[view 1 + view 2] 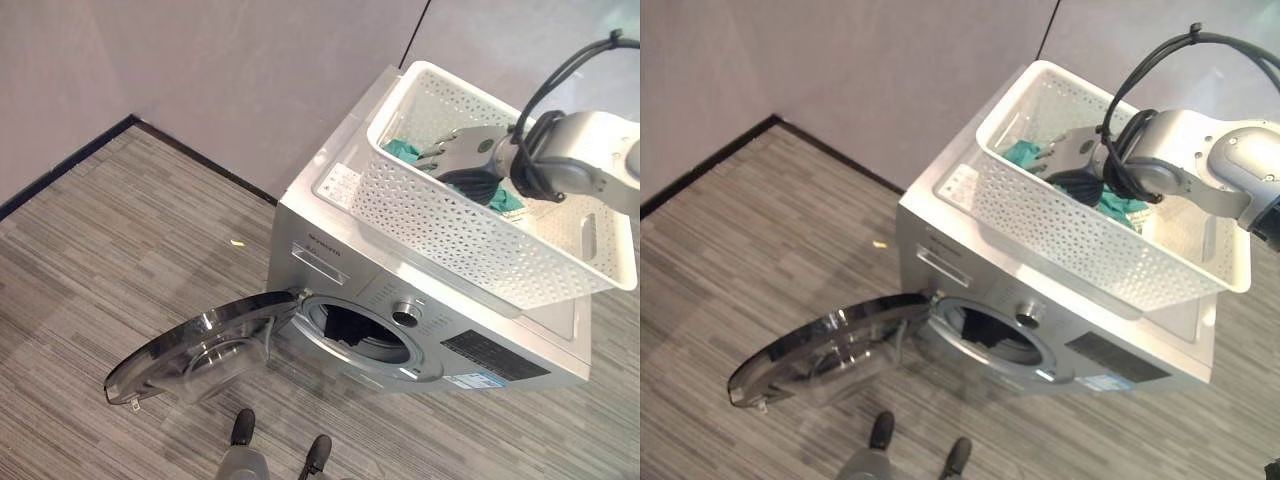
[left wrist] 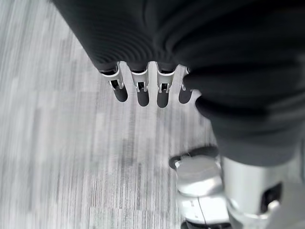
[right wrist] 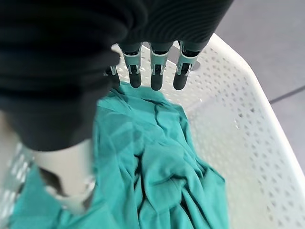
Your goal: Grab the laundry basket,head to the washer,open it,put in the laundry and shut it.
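The washer's round glass door (image 1: 195,350) hangs wide open over the striped grey floor (image 1: 110,260), swung out to the robot's left, with open carpet on that side as far as the dark strip at the foot of the grey wall (image 1: 200,70). Behind the door the drum opening (image 1: 360,335) gapes, something dark just inside it. The silver washer (image 1: 420,340) stands against the wall, and the white perforated laundry basket (image 1: 450,225) sits on its lid, its near side set back from the front edge above the control panel (image 1: 470,350). The right hand (image 3: 152,76) reaches down inside the basket, fingers straight and loose, tips poised just over the crumpled teal laundry (image 3: 162,176) without gripping it. The cloth lies bunched on the basket's floor with bare white floor beside it. The left hand (image 2: 143,88) hangs over the floor, fingers relaxed and holding nothing.
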